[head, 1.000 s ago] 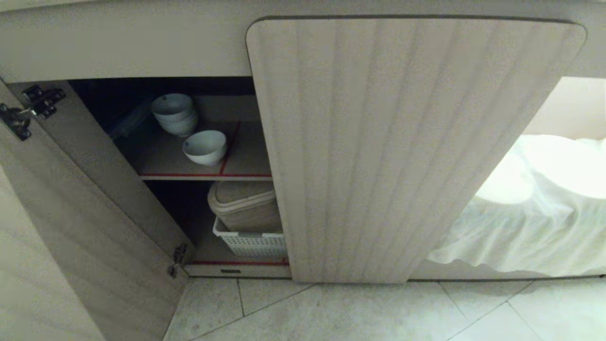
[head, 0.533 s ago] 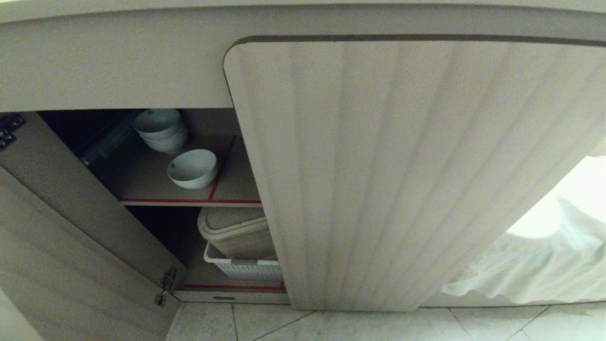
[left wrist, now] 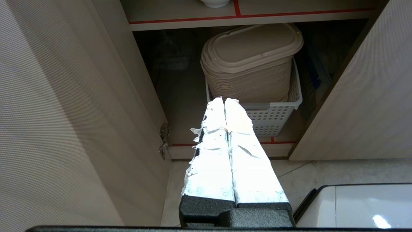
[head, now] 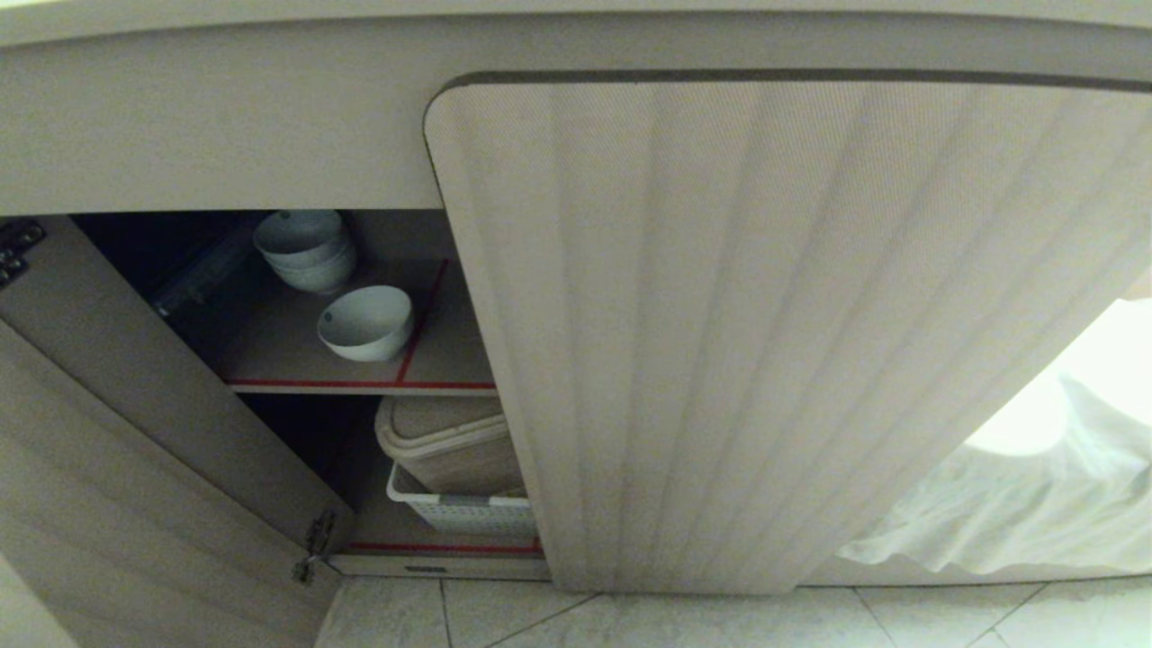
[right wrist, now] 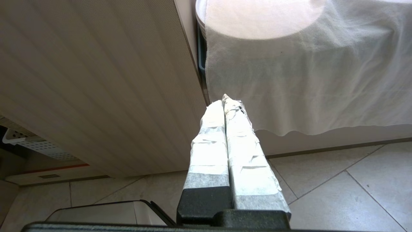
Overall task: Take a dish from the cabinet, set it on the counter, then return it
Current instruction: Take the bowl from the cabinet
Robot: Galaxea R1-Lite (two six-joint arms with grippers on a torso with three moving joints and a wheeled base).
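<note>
Head view: the dish is being shown on the cabinet shelf, just in front of the stacked bowls; no arm is being seen.

Left wrist view: the left pincer is being kept pressed together, empty, before the basket. It should be spread before being raised toward the dish rim.

Right wrist view: the right pincer is being kept pressed together near the white cloth.

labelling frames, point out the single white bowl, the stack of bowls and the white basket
single white bowl (head: 364, 322), head view, inner wall
stack of bowls (head: 301, 247), head view, top bowl's side
white basket (left wrist: 273, 116), left wrist view, perforated front wall
</note>
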